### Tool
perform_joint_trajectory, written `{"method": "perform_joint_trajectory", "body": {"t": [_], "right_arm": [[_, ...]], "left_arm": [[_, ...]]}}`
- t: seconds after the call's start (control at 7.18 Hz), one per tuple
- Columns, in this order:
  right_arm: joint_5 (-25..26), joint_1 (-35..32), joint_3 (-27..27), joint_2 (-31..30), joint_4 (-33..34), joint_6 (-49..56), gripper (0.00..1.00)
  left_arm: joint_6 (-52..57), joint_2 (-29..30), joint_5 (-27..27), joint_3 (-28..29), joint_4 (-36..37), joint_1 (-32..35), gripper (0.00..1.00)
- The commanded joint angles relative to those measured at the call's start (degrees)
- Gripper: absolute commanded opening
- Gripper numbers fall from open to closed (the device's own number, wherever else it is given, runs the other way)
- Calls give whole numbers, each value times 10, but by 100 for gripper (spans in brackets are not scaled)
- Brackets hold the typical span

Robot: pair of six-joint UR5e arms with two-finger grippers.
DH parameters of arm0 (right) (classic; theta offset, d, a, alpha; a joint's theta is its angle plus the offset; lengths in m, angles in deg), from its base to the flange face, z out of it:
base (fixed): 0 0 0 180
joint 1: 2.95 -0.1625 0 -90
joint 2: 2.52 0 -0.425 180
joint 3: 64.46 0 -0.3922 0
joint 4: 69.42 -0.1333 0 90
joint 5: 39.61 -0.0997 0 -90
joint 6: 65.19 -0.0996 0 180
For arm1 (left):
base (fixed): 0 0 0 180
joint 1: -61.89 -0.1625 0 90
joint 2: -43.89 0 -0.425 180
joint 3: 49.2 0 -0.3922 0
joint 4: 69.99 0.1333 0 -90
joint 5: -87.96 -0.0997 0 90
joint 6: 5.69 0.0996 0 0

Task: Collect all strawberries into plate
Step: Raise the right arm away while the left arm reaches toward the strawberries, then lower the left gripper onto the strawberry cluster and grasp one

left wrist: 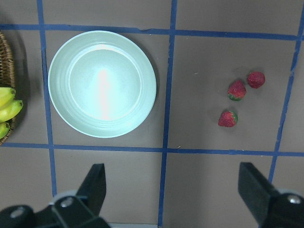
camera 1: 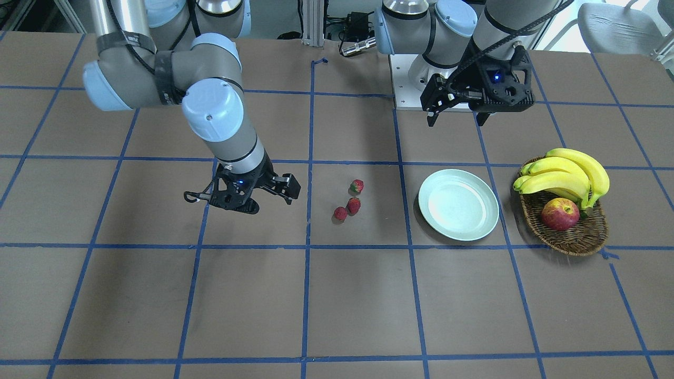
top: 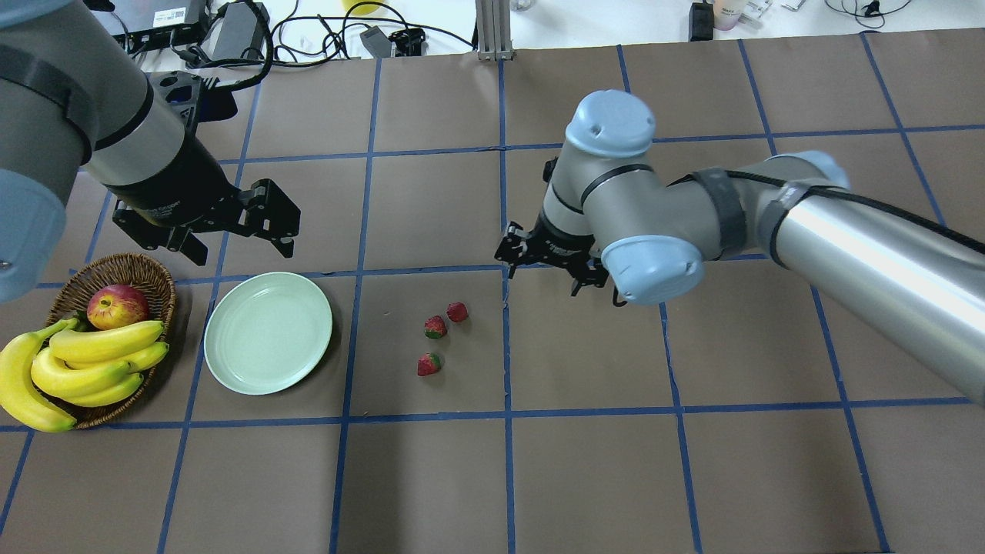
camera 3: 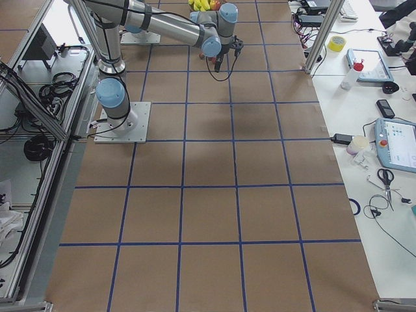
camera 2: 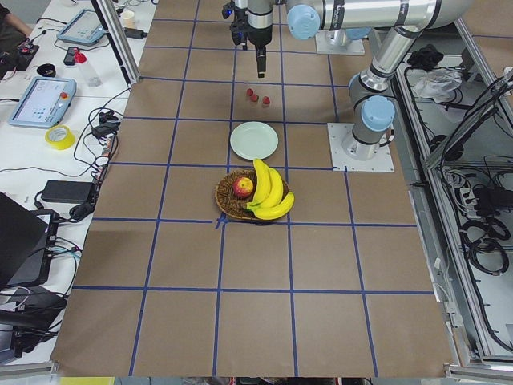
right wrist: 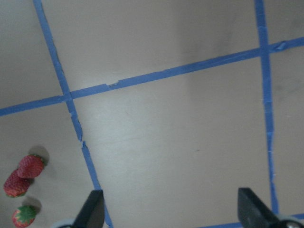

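Three strawberries (top: pixel 435 327) lie in a loose cluster on the brown table, also seen in the front view (camera 1: pixel 353 205) and both wrist views (left wrist: pixel 236 90) (right wrist: pixel 16 185). The pale green plate (top: pixel 268 332) (camera 1: pixel 458 204) (left wrist: pixel 102 83) sits empty, one grid square away from them on the left arm's side. My right gripper (top: pixel 545 275) (camera 1: pixel 271 200) (right wrist: pixel 173 213) hovers open above the table just beside the berries, holding nothing. My left gripper (top: pixel 231 238) (camera 1: pixel 457 117) (left wrist: pixel 173 190) hangs open and empty, high above the table behind the plate.
A wicker basket (top: pixel 115 269) with bananas (top: pixel 85 362) and an apple (top: pixel 117 305) stands right beside the plate, on its far side from the berries. Blue tape lines grid the table. Cables and devices lie along the far edge in the overhead view.
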Motion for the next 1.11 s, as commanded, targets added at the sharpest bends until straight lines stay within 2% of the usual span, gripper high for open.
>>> {"method": "perform_joint_trajectory", "body": {"t": [0.0,0.14,0.28,0.56,0.84,0.97], "right_arm": [[47,24,120,-25,-146,44,100],[50,19,181,-27,-187,40,100],[55,18,203,-40,-184,46,100],[111,19,205,-73,-184,74,100],[107,25,196,-71,-152,111,100],[94,24,197,-73,-148,148,100]], "left_arm": [[0,9,0,-17,25,39,100],[-3,23,1,-20,27,73,100],[-4,39,1,-23,28,112,100],[-9,78,2,-39,91,135,100],[-9,111,5,-82,203,161,100],[-9,130,26,-102,249,166,100]]}}
